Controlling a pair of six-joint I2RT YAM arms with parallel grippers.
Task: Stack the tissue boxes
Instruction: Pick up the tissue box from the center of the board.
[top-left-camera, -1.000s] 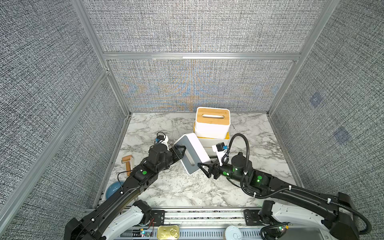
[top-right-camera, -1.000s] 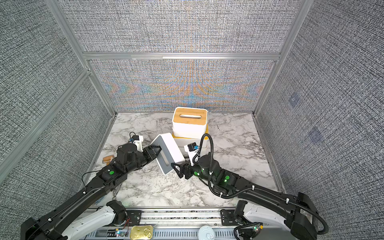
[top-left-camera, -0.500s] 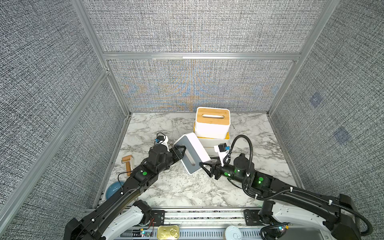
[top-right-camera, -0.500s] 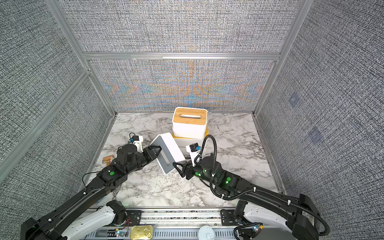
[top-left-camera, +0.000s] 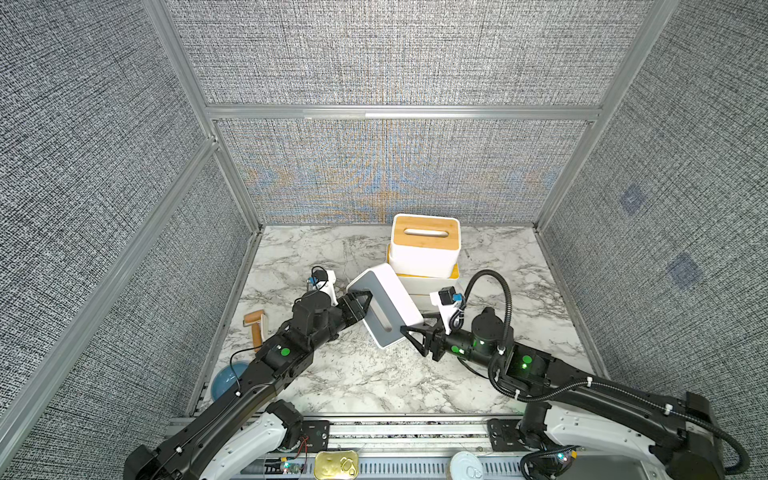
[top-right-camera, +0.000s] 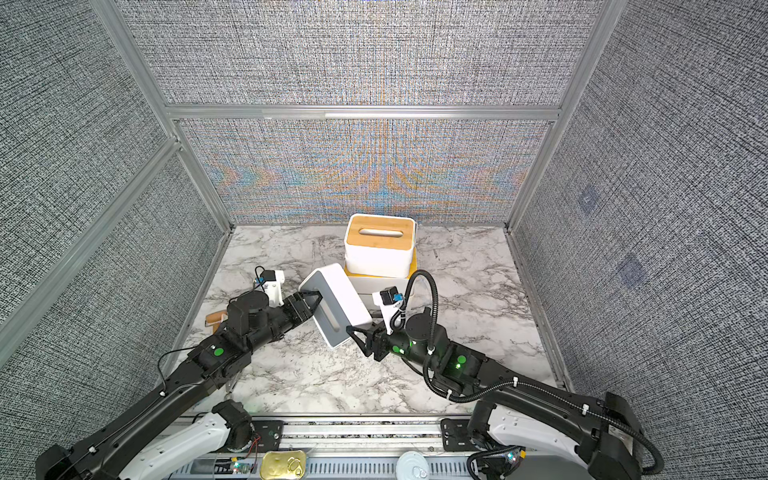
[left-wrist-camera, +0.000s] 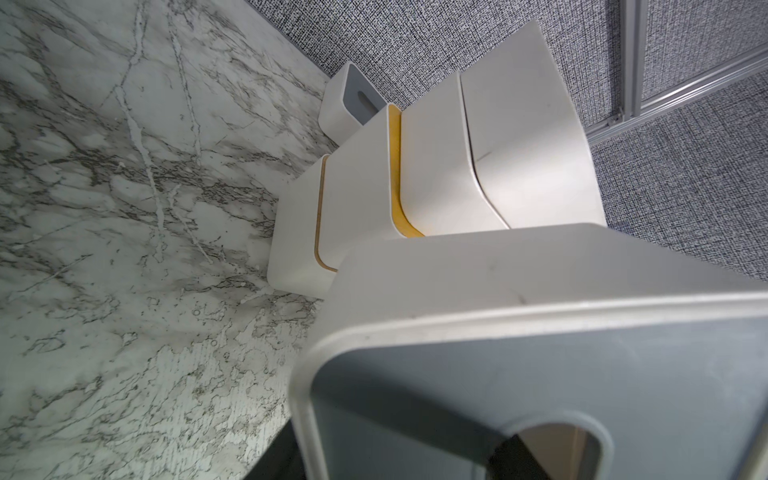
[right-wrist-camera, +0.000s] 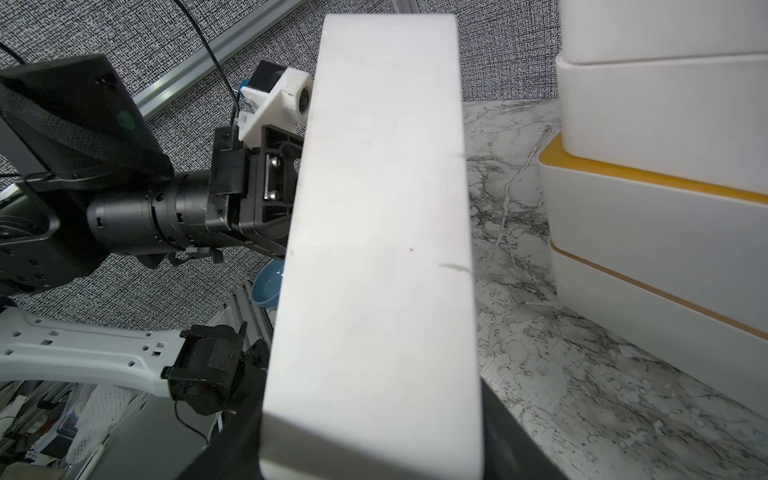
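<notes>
A white tissue box with a grey lid hangs tilted above the marble, lid facing left. My left gripper is shut on its upper lid edge; in the left wrist view one finger shows through the lid slot. At the box's lower end my right gripper is shut across its narrow width, a dark finger on each side of the box. Behind it stands a stack of tissue boxes with a bamboo lid on top. Another grey-lidded box lies by the back wall.
A wooden-handled tool and a blue bowl lie along the left wall. A tin can and a white lid sit on the front rail. Fabric walls enclose the marble table on three sides.
The right gripper's jaws have closed in on the lower end of the grey-lidded box. The box and the left arm have hardly moved.
</notes>
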